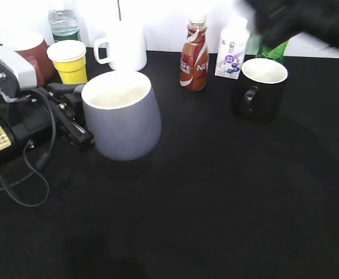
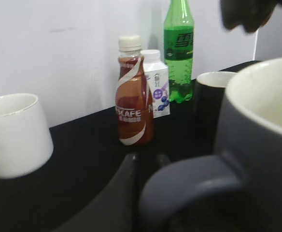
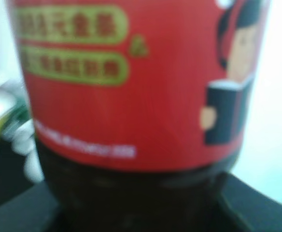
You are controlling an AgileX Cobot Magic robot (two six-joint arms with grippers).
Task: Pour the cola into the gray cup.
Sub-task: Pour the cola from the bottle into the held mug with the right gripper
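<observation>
With our left gripper (image 1: pixel 79 119) closed on the handle of the tilted gray cup (image 1: pixel 123 113), left of the black mug (image 1: pixel 261 87), and our right jaws apparently clamping the cola (image 3: pixel 131 96), we should centre the neck over the cup's mouth before tipping slowly.

Black tabletop (image 1: pixel 227 203) against bright white wall (image 2: pixel 59 48).

My left gripper (image 1: pixel 76 125) sits just left of the gray cup (image 1: pixel 123 116). Behind it stands a white mug (image 1: pixel 126 46), with a coffee bottle (image 1: pixel 194 55), milk carton (image 1: pixel 232 51) and black mug (image 1: pixel 261 87) to the right.
</observation>
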